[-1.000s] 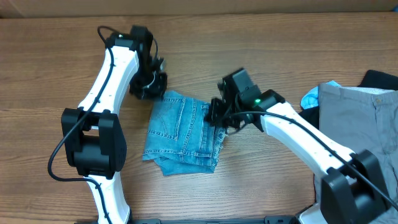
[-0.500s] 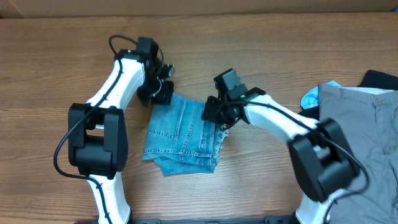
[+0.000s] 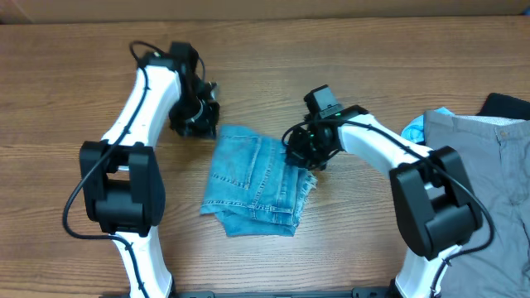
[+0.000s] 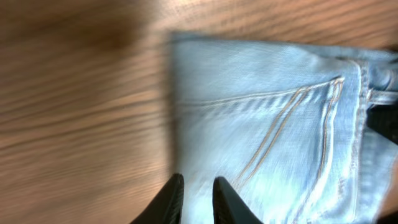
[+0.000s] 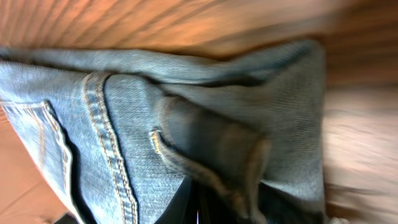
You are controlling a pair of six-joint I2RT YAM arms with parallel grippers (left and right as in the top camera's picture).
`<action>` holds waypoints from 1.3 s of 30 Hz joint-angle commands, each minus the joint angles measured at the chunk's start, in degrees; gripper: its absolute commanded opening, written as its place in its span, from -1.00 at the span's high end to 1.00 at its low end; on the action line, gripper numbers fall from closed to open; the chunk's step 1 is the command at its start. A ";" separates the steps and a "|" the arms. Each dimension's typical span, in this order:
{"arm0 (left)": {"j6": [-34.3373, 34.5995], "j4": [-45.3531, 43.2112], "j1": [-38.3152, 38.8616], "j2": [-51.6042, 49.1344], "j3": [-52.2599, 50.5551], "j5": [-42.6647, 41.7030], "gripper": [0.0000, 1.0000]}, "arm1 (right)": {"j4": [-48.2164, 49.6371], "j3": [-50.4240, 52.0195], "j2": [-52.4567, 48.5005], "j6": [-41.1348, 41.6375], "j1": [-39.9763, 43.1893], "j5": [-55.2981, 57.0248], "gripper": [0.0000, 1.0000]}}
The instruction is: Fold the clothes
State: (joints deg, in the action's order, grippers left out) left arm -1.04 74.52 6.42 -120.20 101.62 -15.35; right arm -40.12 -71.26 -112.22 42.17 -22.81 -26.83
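While the right pincer [image 3: 301, 151] pinches the jeans [image 3: 255, 178], the left pincer [image 3: 197, 124] hangs nearby.

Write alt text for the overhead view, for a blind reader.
Folded blue jeans lie on a wooden table. The right gripper meets their upper right edge; the left gripper is beside their upper left corner. Grey trousers lie far right.

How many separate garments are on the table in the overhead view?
4: folded jeans at centre; grey trousers at the right edge; a pale-blue garment peeking out at their left; a black garment behind them. More may lie hidden underneath.
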 commanded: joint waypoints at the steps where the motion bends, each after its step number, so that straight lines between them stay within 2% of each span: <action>1: -0.28 5.14 -0.90 0.02 12.00 2.16 0.59 | -0.96 -0.61 7.93 -6.43 1.25 5.97 0.92; 7: -0.28 15.50 -0.24 0.02 23.54 2.14 0.55 | -4.15 -0.61 17.97 -8.13 -0.92 5.27 0.92; 8: -0.33 17.22 0.17 0.11 24.04 1.84 0.56 | -5.55 -0.61 19.08 -7.87 -1.33 5.07 0.92; 11: -1.01 20.15 2.01 0.26 23.93 0.04 0.73 | -10.93 -0.59 20.20 -4.13 -1.90 3.30 0.92; 15: -1.25 20.31 5.25 2.01 23.89 -0.55 0.75 | -13.35 0.07 19.85 -2.93 -1.90 0.04 0.92; 18: 0.22 20.02 7.98 6.25 23.89 3.37 0.72 | -13.57 0.37 19.85 -2.95 -1.97 -0.28 0.92; 21: 2.29 21.11 10.25 11.23 23.76 10.23 0.62 | -14.34 0.37 19.85 -2.93 -2.01 -0.33 0.92; 23: 2.56 22.29 11.52 14.01 23.17 11.52 0.53 | -15.30 0.39 19.85 -2.93 -2.01 -0.52 0.92; 28: 5.44 21.05 13.79 18.88 14.62 11.08 0.47 | -16.68 1.90 19.85 -0.66 -3.80 -0.57 0.92; 32: 6.21 17.03 14.25 19.82 1.46 9.27 0.50 | -13.49 5.90 19.80 3.48 -7.80 -1.60 0.92; 39: 4.83 1.66 14.23 19.82 -22.69 -5.11 0.56 | -2.45 16.02 19.52 16.00 -10.80 -3.76 0.92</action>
State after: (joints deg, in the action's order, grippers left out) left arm 3.73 80.34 20.27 -100.66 87.42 -11.75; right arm -45.52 -59.37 -92.42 50.48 -33.80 -28.51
